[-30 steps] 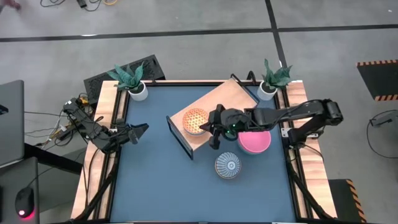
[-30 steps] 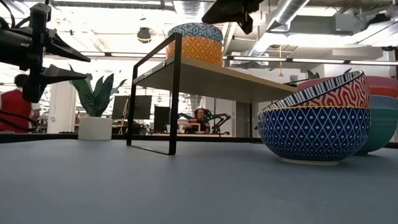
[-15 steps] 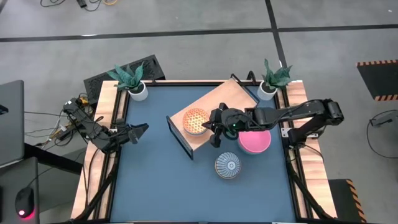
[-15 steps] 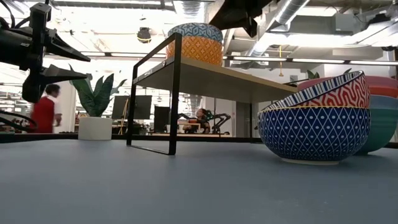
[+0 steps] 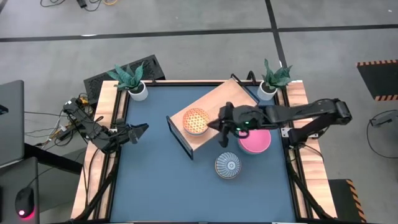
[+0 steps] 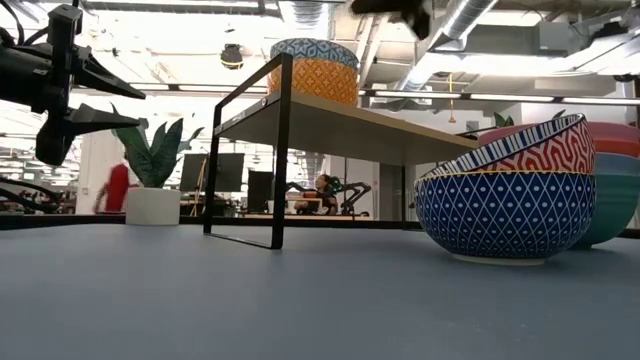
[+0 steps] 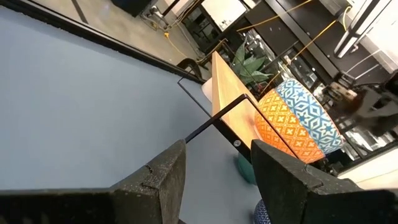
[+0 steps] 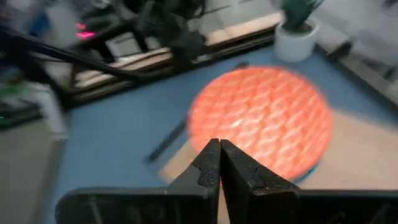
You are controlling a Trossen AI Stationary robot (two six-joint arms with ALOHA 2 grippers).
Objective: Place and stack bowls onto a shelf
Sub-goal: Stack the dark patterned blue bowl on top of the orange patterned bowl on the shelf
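Observation:
The light-wood shelf (image 5: 217, 106) stands slantwise on its black frame at the table's far middle. On its left end sit two small stacked bowls (image 6: 313, 68), light blue above yellow-orange, orange inside (image 5: 195, 121). My right gripper (image 5: 212, 126) hovers shut just right of and above them (image 8: 219, 149), touching nothing. A blue-white patterned bowl stack (image 5: 228, 165) and a pink bowl (image 5: 255, 142) sit on the table by their bases. My left gripper (image 5: 140, 130) waits open at the table's left edge (image 7: 217, 162).
Two white plant pots (image 5: 138, 91) (image 5: 268, 89) stand at the far corners. Wooden rails (image 5: 102, 155) run along both sides of the blue tabletop. In the low view a teal bowl (image 6: 615, 205) shows under the pink one, and a person in red walks far behind.
My right gripper has risen and drawn back toward the table's right edge, away from the bowls on the shelf; in the low view it has almost left the picture's top. The bowls have stayed put.

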